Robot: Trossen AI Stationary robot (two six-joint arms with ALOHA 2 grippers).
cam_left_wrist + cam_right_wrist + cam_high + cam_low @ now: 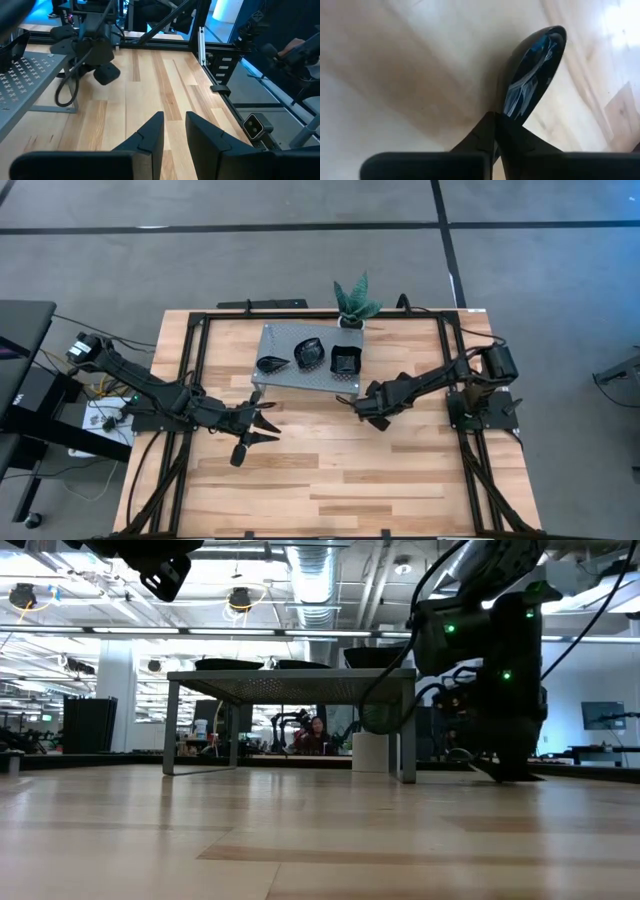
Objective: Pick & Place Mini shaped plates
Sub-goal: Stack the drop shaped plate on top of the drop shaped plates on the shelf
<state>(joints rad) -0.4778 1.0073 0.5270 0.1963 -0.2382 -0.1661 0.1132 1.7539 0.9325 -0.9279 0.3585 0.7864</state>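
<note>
Three glossy black mini shaped plates (272, 363) (310, 352) (345, 360) rest on top of the grey perforated stand (290, 380). My right gripper (362, 410) points steeply down at the tabletop just off the stand's near right corner, shut on another black plate (532, 70). In the high view the gripper hides this plate. My left gripper (265, 425) hovers open above the table, near the stand's near left corner, with nothing between its fingers (150, 135). My right gripper pinches the plate's rim (512, 112) at the plate's nearer end between its two fingertips. The fingers come steeply from above. The plate stretches away from the fingertips, low over the wood; whether it still touches the table I cannot tell.
A small green potted plant (352, 302) stands behind the stand at the far edge. A black frame (195, 360) borders the table on its left, right and far sides. Bare wood lies across the near half of the table (330, 490).
</note>
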